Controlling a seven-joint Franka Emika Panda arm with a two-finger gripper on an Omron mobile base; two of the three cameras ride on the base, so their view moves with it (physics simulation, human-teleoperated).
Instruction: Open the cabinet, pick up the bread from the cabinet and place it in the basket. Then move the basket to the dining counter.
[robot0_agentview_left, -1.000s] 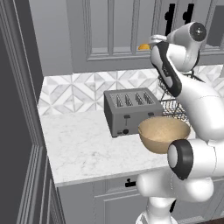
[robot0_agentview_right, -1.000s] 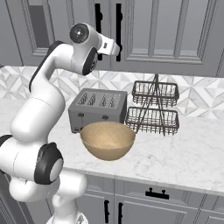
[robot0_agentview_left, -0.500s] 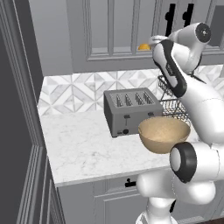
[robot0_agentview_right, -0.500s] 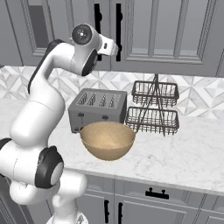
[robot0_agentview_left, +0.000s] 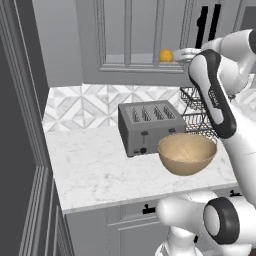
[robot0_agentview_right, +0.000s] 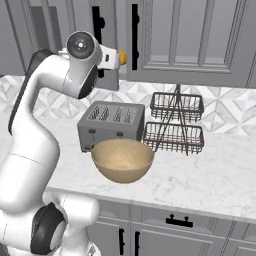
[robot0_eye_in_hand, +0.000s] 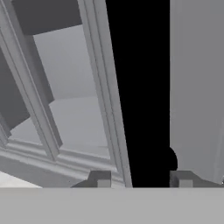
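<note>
None of the task's steps is finished, we judge. We find the fingers (robot0_eye_in_hand: 99, 180) straddling the cabinet (robot0_agentview_left: 130, 35) door's black handle (robot0_eye_in_hand: 144, 100); their grip we cannot tell. Bread (robot0_agentview_left: 166, 55) sits inside; basket (robot0_agentview_left: 187, 154) waits empty on the tabletop (robot0_agentview_left: 100, 170).

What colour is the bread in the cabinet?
Golden-orange bread, clearest in the left base view.

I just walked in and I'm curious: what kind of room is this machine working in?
It looks like a home kitchen, though a computer-rendered one. A four-slot toaster sits on a marble worktop with a tiled backsplash, and grey glass-door wall cabinets hang above.
</note>
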